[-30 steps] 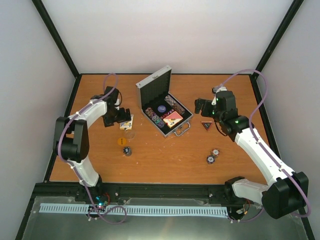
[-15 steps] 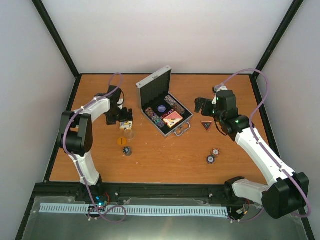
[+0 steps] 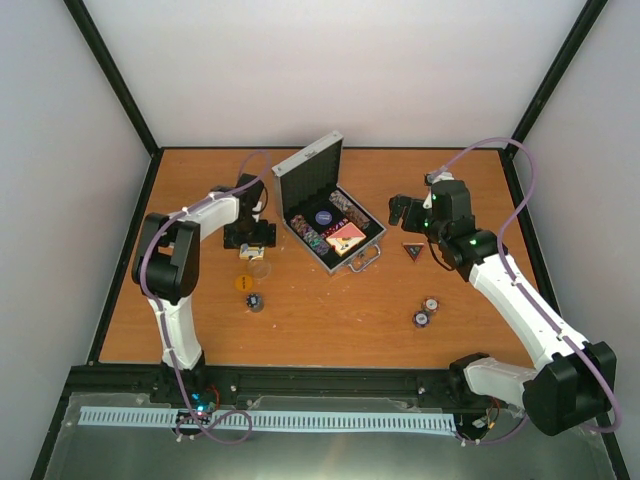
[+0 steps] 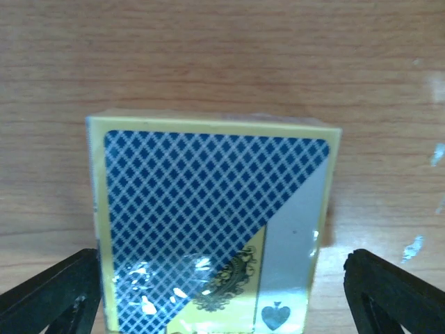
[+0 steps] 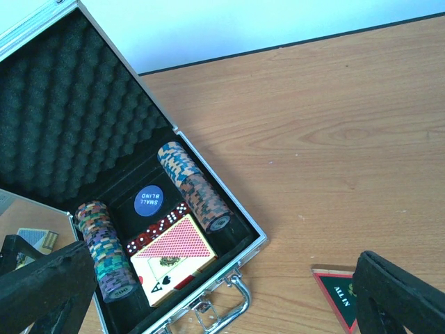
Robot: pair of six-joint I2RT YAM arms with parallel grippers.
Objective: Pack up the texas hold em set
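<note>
Straddling the card box [image 4: 208, 223], the left end effector [image 4: 222, 296] seemingly clears it.

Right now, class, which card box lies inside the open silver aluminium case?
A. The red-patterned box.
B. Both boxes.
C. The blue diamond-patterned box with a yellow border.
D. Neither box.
A: the red-patterned card box lies in the open silver aluminium case, while the blue diamond-patterned card box sits on the wooden table between the open left fingers.
</note>
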